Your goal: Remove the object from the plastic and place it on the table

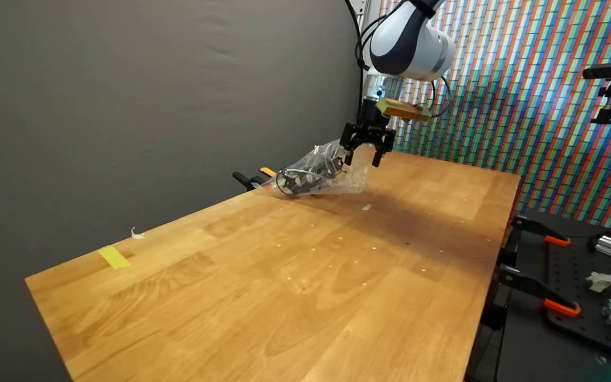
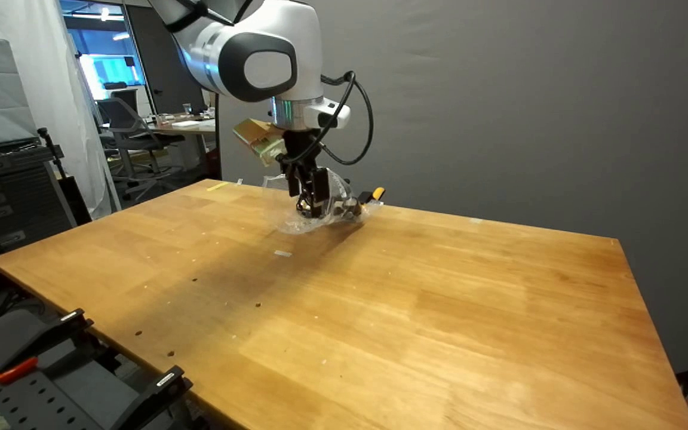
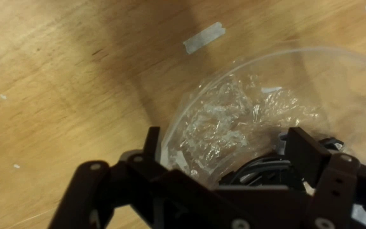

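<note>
A clear plastic bag (image 1: 357, 181) lies along the far edge of the wooden table (image 1: 284, 318). It also shows in an exterior view (image 2: 296, 224) and in the wrist view (image 3: 221, 127). Inside it are dark parts with looped cables (image 1: 301, 180), which show as a black coiled bundle (image 3: 262, 170) in the wrist view. My gripper (image 1: 363, 159) points down over the bag's near end, fingers wide apart and nothing between them gripped. In the wrist view the gripper (image 3: 224, 135) has one finger by the bag's rim and the other over the black bundle. Whether they touch is unclear.
A clamp with a yellow handle (image 1: 267, 171) sits at the table edge beside the bag. A grey tape strip (image 3: 204, 37) and a yellow tape piece (image 1: 113, 257) are stuck on the table. Clamps with orange handles (image 1: 561, 307) hold the opposite edge. A grey wall (image 2: 499, 119) stands behind.
</note>
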